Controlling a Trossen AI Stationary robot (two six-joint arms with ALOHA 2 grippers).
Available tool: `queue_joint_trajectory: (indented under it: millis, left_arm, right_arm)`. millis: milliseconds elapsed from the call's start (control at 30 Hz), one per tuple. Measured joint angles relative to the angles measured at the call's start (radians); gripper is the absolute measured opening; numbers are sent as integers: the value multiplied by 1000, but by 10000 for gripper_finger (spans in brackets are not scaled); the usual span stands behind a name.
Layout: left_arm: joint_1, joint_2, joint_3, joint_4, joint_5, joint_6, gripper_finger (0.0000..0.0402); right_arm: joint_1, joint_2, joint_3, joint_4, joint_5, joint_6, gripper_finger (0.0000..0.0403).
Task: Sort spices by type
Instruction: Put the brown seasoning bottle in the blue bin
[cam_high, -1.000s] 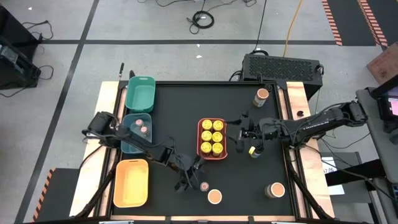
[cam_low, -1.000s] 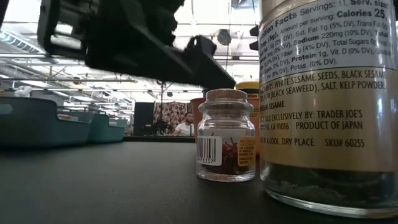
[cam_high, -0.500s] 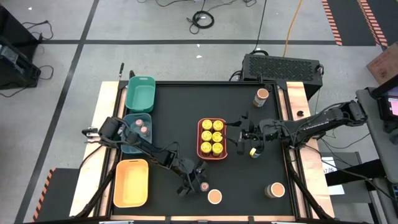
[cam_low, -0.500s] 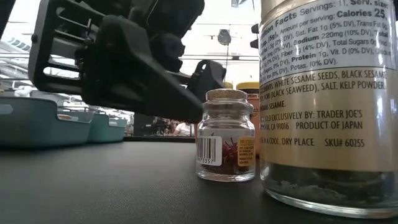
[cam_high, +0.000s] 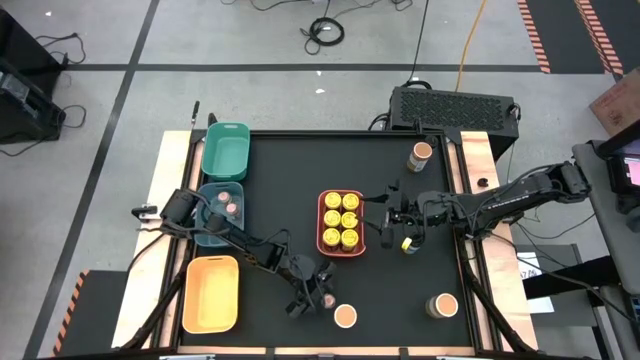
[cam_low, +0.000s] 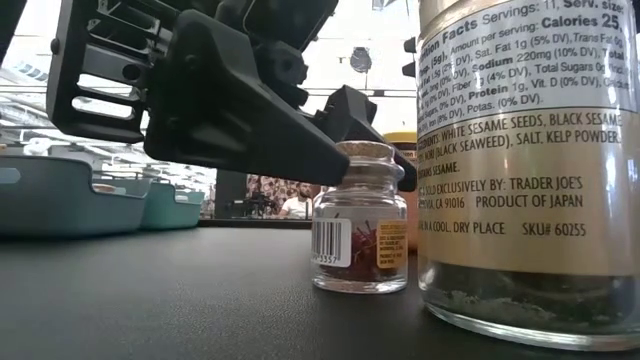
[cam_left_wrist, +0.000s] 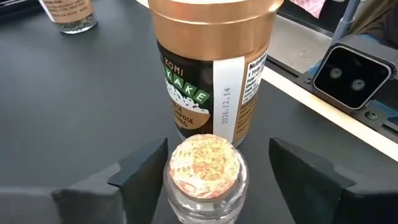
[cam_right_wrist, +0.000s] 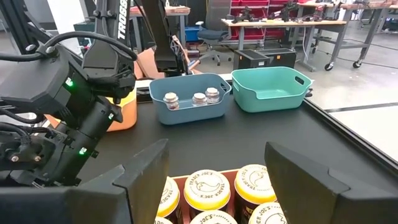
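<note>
The left gripper (cam_left_wrist: 205, 180) has its 2 dark fingers (cam_left_wrist: 146, 171) either side of a small cork-stoppered jar (cam_left_wrist: 205, 177), with gaps showing. Just behind it stands a copper-lidded furikake jar (cam_left_wrist: 214, 68) on the black table (cam_left_wrist: 68, 112).

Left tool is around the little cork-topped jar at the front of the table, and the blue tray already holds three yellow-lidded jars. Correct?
One error. The three jars in the blue tray are small cork-topped ones, as the right wrist view shows, not yellow-lidded. The left tool does straddle the cork-topped jar.
</note>
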Motion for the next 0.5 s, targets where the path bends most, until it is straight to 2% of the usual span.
queue_joint_trajectory:
  millis: [300, 500]
  left_arm:
    - [5, 0, 0, -17, -1, -2, 205]
    - [6, -1, 1, -21, -5, -2, 184]
  right_arm:
    - [0, 0, 0, -2, 0, 0, 258]
    - [0, 0, 0, -2, 0, 0, 258]
